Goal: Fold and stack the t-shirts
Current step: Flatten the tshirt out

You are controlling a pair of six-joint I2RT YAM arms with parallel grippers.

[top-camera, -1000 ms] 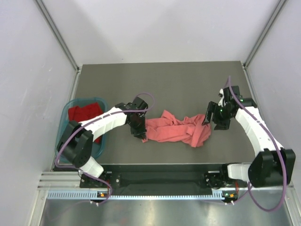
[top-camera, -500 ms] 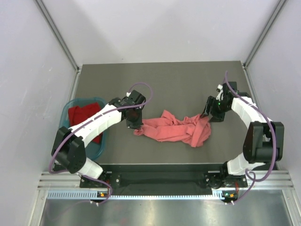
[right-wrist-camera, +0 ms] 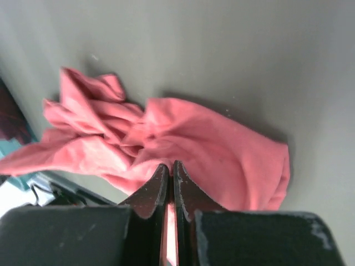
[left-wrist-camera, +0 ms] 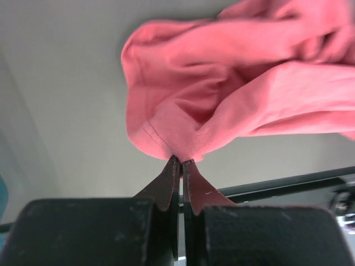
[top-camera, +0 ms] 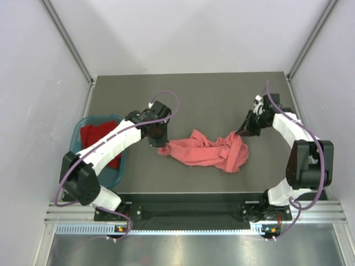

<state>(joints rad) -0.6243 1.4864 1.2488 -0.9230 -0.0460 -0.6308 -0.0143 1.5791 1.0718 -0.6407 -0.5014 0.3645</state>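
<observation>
As the left pincer [top-camera: 161, 146] and right pincer [top-camera: 242, 133], each clamped on the salmon-pink t-shirt [top-camera: 208, 155], are drawing its ends toward the far edge of the bench [top-camera: 205, 97], spreading is beginning.

No text, label, brand, number or sign can be read in any of the views. Small orange spots on the front rail [top-camera: 188, 229] are too small to make out as lettering.
</observation>
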